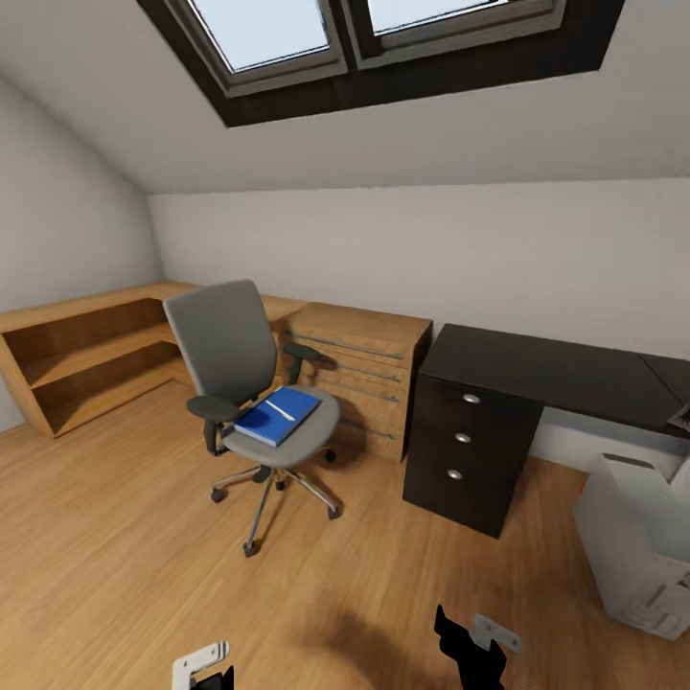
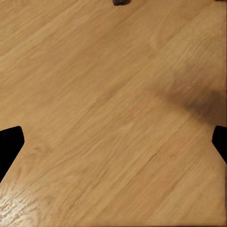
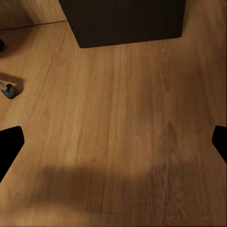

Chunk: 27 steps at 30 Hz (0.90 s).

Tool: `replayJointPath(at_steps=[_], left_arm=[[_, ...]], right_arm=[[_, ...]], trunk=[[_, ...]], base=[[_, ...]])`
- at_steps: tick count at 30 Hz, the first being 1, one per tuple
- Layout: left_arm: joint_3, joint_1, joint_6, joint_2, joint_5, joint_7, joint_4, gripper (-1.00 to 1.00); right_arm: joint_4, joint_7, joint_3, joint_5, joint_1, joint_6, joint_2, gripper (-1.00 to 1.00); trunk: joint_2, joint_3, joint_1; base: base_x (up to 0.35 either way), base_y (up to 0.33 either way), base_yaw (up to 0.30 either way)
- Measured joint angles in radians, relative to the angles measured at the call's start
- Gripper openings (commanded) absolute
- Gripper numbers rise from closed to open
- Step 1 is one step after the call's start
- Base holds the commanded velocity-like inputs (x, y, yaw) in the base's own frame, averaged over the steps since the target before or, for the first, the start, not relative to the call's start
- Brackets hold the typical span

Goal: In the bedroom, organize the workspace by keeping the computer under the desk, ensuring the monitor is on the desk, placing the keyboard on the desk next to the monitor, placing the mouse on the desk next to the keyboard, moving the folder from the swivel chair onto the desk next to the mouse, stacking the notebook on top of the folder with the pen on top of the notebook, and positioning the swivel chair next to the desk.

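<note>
Two grippers hang over bare wooden floor [image 1: 125, 537], jaws spread wide and holding nothing: in the wrist views, the left gripper [image 2: 113, 142] and right gripper [image 3: 113, 142] show only dark fingertips at opposite frame edges. Swivel chair [image 1: 225, 359] stands apart from the black desk [image 1: 537, 369], before a light wooden dresser [image 1: 369, 369]. Blue folder [image 1: 278, 415] lies on the chair seat, a pen [image 1: 280, 410] on top of it. Grey computer [image 1: 640, 541] stands on the floor just beside the desk's drawer unit [image 1: 465, 450].
</note>
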Motion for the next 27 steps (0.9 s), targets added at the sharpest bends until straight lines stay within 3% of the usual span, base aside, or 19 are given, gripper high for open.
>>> replayJointPath(at_steps=[27], left_arm=[[0.000, 0.000, -0.001, 0.000, 0.000, 0.000, 0.000, 1.00]], right_arm=[[0.000, 0.001, 0.000, 0.000, 0.000, 0.001, -0.001, 1.00]], trunk=[[0.189, 0.060, -0.103]], base=[[-0.308, 0.000, -0.221]])
